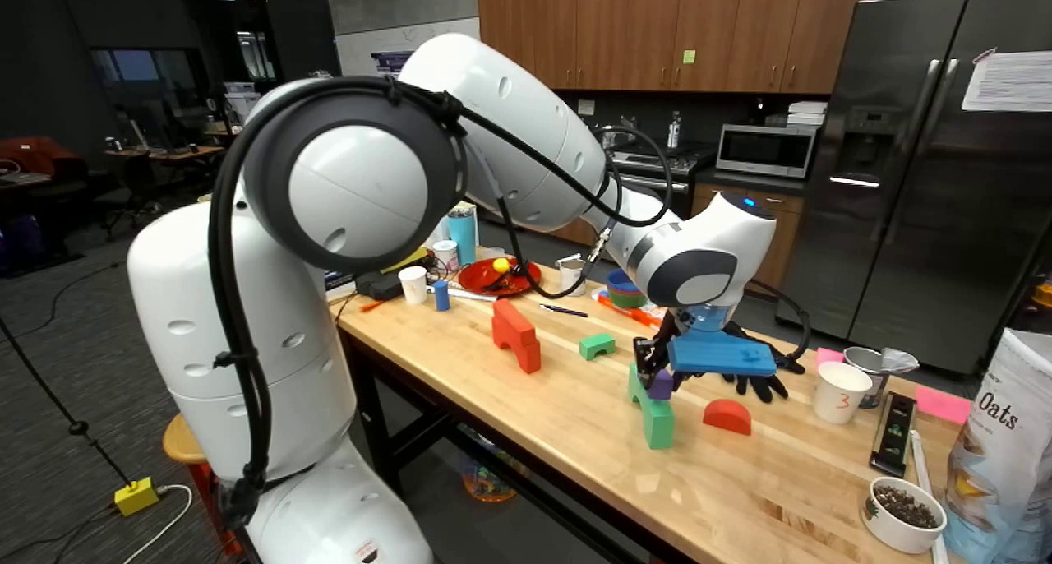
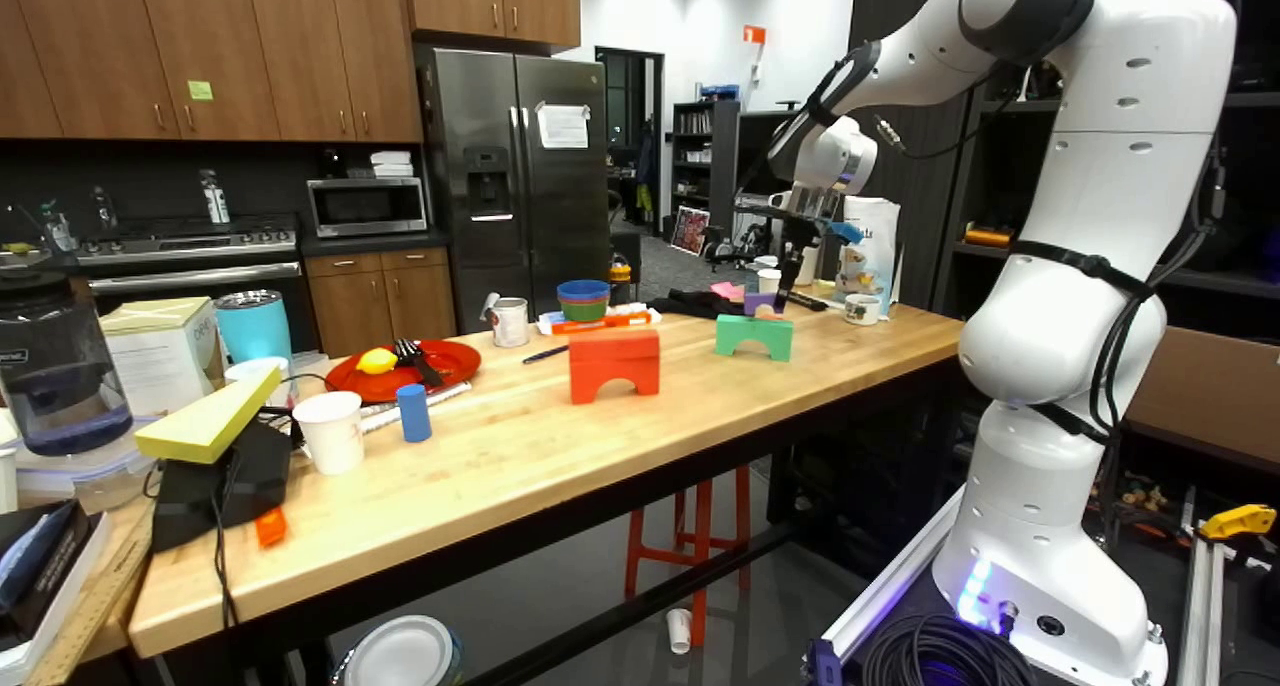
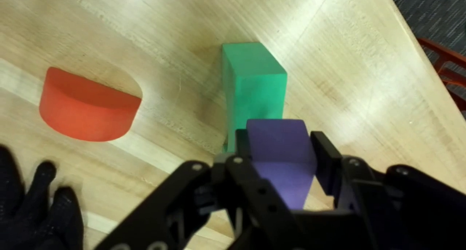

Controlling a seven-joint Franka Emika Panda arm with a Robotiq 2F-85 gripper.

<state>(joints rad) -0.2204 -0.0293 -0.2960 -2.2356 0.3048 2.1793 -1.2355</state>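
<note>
My gripper is opening around a purple block, with a black finger at each side of it. In an exterior view the gripper and the purple block are at the large green arch block, which stands on the table. In the wrist view the purple block covers part of the green arch block. I cannot tell whether the two blocks touch. A red half-round block lies beside them and also shows in the wrist view.
A red arch and a small green arch stand on the wooden table. A black glove lies behind the gripper. A paper cup, a bowl and an oats bag stand at the table's end. A red plate holds utensils.
</note>
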